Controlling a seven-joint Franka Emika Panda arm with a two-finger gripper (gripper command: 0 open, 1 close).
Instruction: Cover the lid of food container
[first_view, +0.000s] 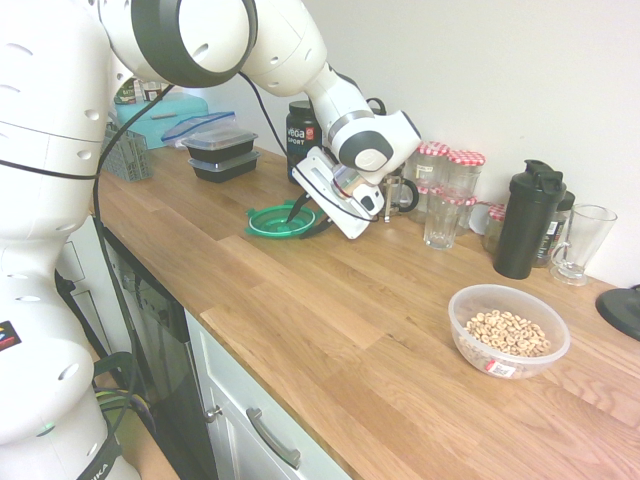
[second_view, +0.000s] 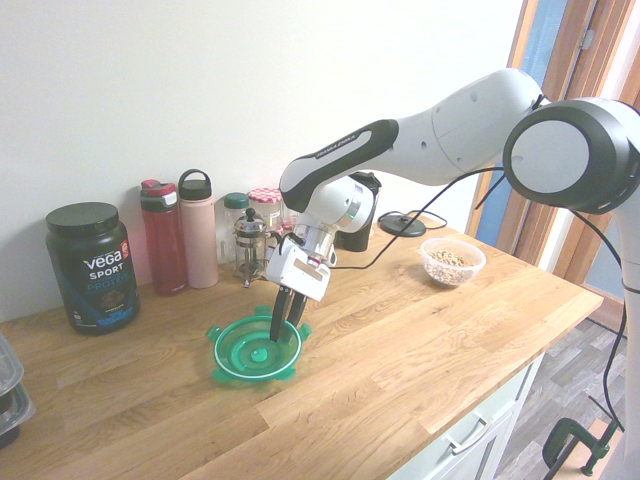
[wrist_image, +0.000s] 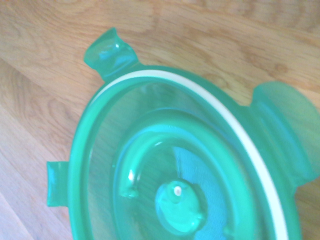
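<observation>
The green translucent lid (first_view: 283, 220) (second_view: 255, 350) lies upside down on the wooden counter, its white ring and clip tabs filling the wrist view (wrist_image: 175, 165). My gripper (first_view: 298, 212) (second_view: 285, 328) points down onto the lid's rim on the side towards the food container. Its two dark fingers stand a narrow gap apart, one on either side of the rim. The lid still rests flat on the wood. The food container (first_view: 508, 330) (second_view: 452, 260), a clear round bowl of ring cereal with a red-white label, sits uncovered far along the counter.
Black meal boxes (first_view: 222, 150) are stacked at the end of the counter away from the cereal bowl. A black Vega tub (first_view: 302, 135) (second_view: 92, 265), two bottles (second_view: 165, 235), a French press (second_view: 250, 245), jars (first_view: 450, 190), a black shaker (first_view: 528, 218) and a glass mug (first_view: 580, 240) line the wall.
</observation>
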